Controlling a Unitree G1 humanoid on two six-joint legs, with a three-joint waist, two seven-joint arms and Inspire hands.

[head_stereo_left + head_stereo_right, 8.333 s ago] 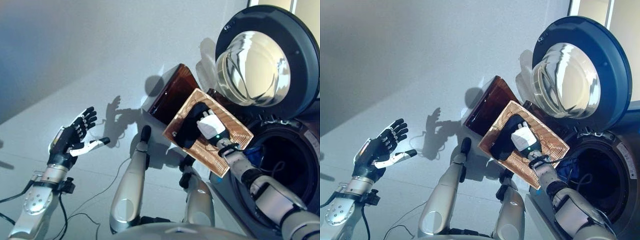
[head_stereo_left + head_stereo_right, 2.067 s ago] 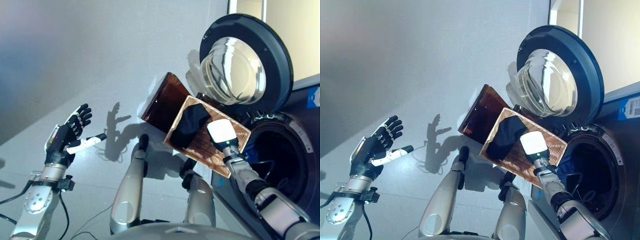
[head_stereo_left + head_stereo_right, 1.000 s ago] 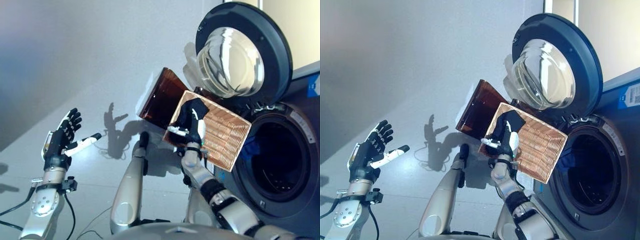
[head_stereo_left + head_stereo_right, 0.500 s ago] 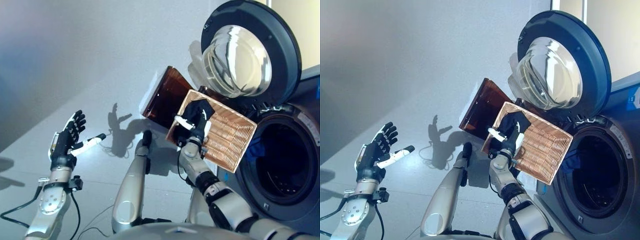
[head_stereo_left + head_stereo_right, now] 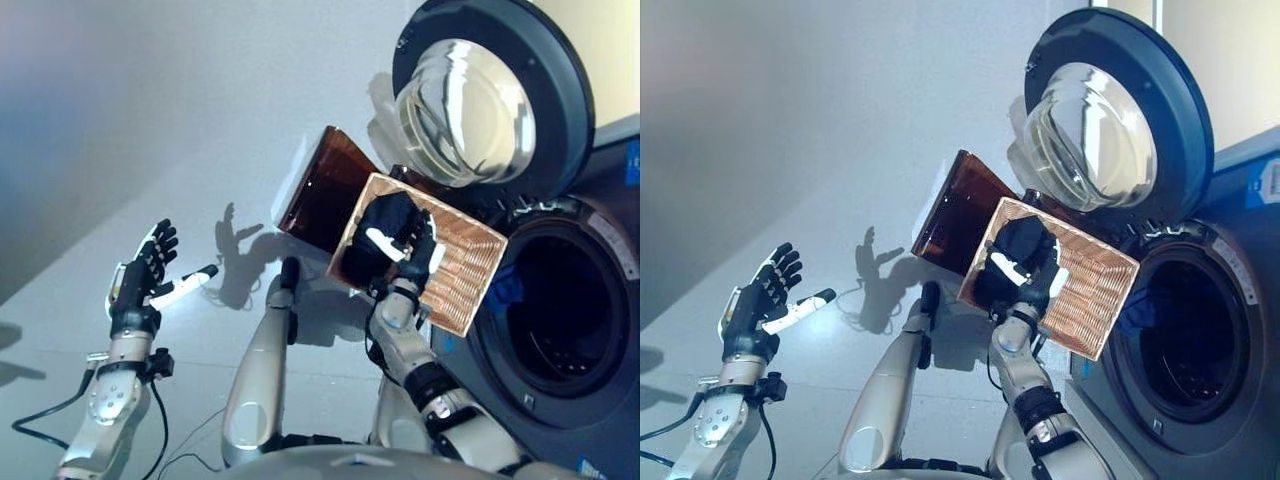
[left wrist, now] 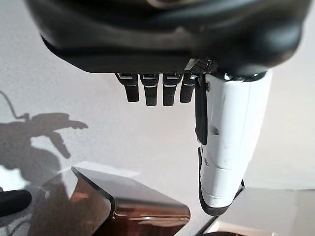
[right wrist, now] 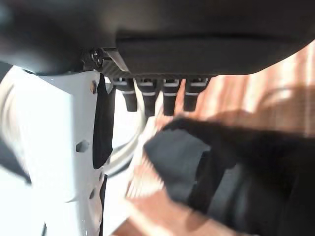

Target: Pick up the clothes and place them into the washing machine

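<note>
right hand (image 5: 405,250), fingers spread wide, hovers over the dark cloth (image 5: 1012,243) in the basket (image 5: 1095,285); could easily snag wicker instead.

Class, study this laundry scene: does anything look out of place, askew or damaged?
Nothing stands out. The washing machine has its door swung open; the dark garment lies in the wicker basket under the open right hand. The left hand hangs open, apart.
</note>
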